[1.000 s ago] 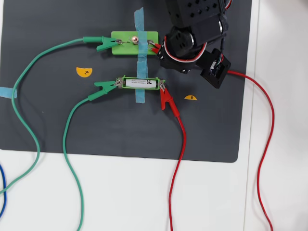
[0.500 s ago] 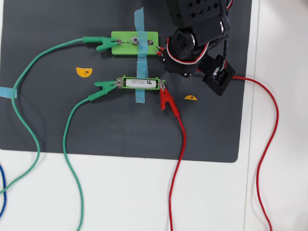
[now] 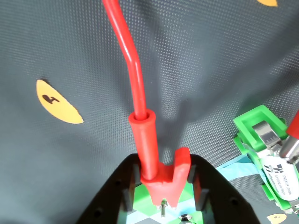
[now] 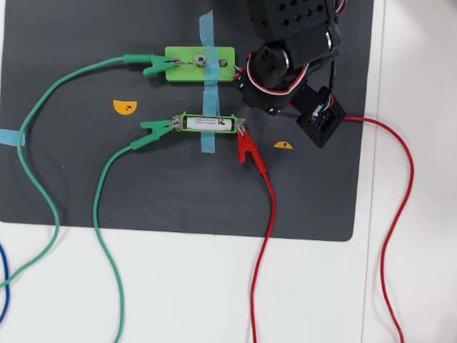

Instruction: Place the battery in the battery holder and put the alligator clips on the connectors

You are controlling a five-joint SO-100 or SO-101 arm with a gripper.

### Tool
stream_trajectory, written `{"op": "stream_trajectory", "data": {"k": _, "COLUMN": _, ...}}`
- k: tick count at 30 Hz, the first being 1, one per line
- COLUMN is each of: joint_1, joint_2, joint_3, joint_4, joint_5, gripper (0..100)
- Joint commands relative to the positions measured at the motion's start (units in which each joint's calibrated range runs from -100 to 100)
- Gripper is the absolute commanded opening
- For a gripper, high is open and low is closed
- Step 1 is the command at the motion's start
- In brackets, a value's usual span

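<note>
In the wrist view my gripper is shut on a red alligator clip, held over the right end of the solid green plate, just above a small metal connector. In the overhead view the gripper is at that plate's right end. The battery lies in the battery holder. A green clip is on the holder's left end and a second red clip on its right end. Another green clip is on the plate's left end.
Plate and holder are held to the dark mat by blue tape. Yellow half-round stickers lie on the mat. Green wires trail left and down. Red wires run down and round the right side.
</note>
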Motion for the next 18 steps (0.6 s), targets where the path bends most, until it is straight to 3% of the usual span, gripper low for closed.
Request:
{"op": "stream_trajectory", "data": {"k": 1, "joint_1": 0.98, "joint_2": -1.35, "joint_3": -0.39, "joint_4": -0.41, "joint_5": -0.66, "gripper": 1}}
{"op": "stream_trajectory", "data": {"k": 18, "joint_1": 5.63, "joint_2": -0.75, "joint_3": -0.39, "joint_4": -0.24, "joint_5": -0.66, "gripper": 1}}
